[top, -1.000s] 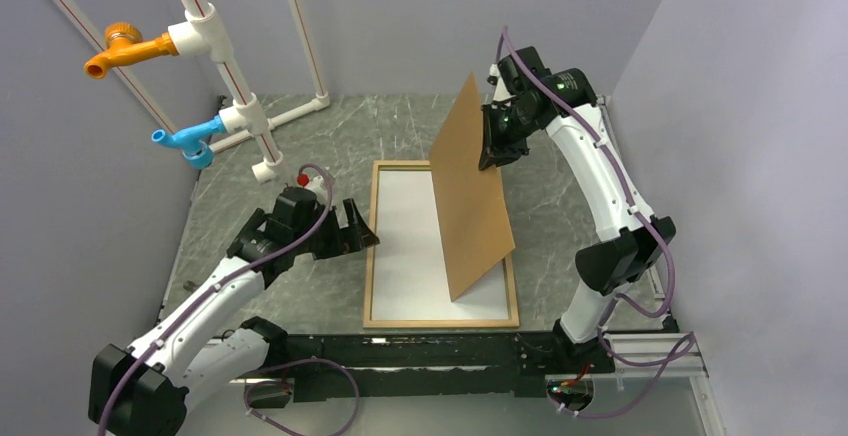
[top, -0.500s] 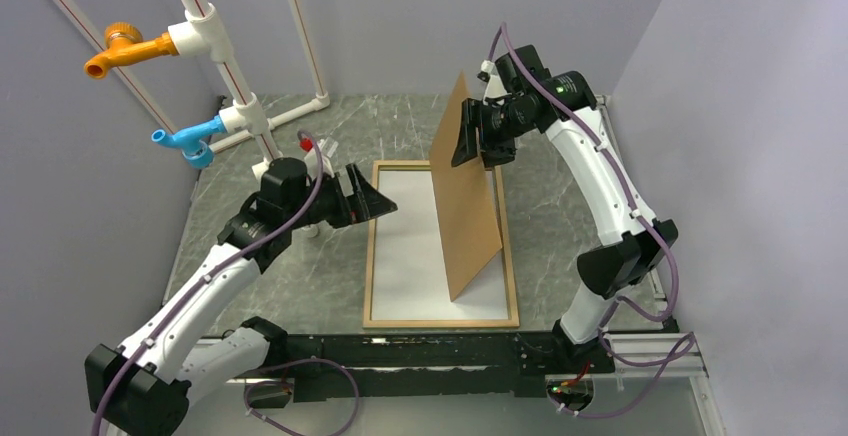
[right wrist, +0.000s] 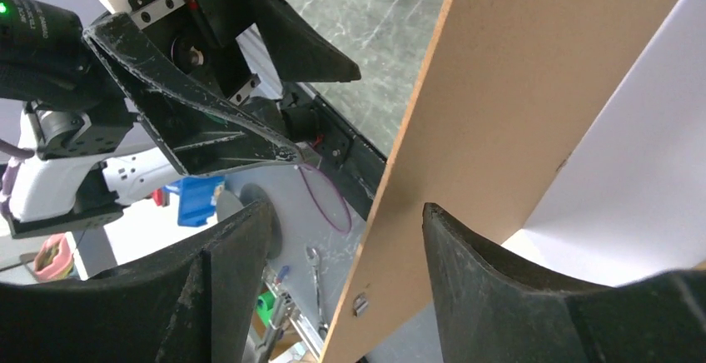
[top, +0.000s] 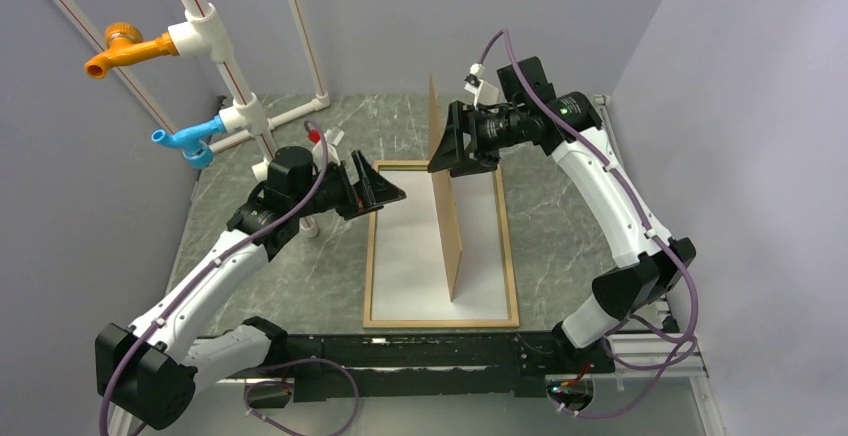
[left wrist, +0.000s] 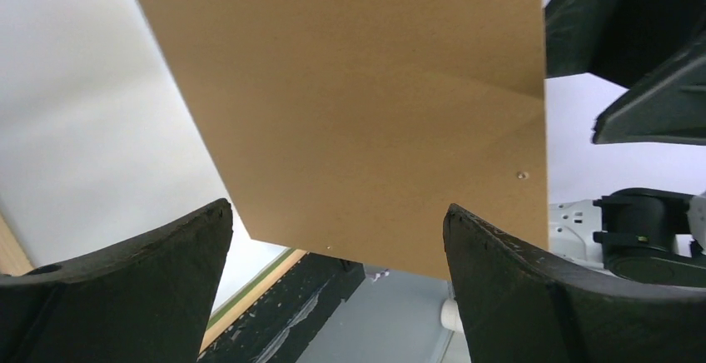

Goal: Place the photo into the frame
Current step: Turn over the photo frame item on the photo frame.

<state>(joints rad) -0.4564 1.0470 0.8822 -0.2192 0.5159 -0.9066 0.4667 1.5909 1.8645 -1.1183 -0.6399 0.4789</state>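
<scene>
Frame: a large, thin-edged pale-wood picture frame [top: 440, 322] lies flat on the grey marbled counter [top: 330, 266] between the two arms, open side up for loading.
Photo: a large white paper rectangle [top: 405, 246] fills the frame. Only its plain back shows, so the print is probably face down against the glass.
Backing board: a plain brown rectangular board [top: 450, 236] stands almost upright on its long lower edge, resting on the photo right of the frame's middle.
Right gripper [top: 440, 146]: at the board's upper far end, its jaws are apart and straddle the board's edge without clamping it. It looks to be steadying the board.
Left gripper [top: 385, 191]: jaws spread wide and empty, it hovers above the frame's far left corner. It faces the board's brown face, likely placed to catch or guide it.
Stage: the photo appears seated, and the board is not yet laid flat.
Risk: the unclamped board could topple and shift the photo.
</scene>
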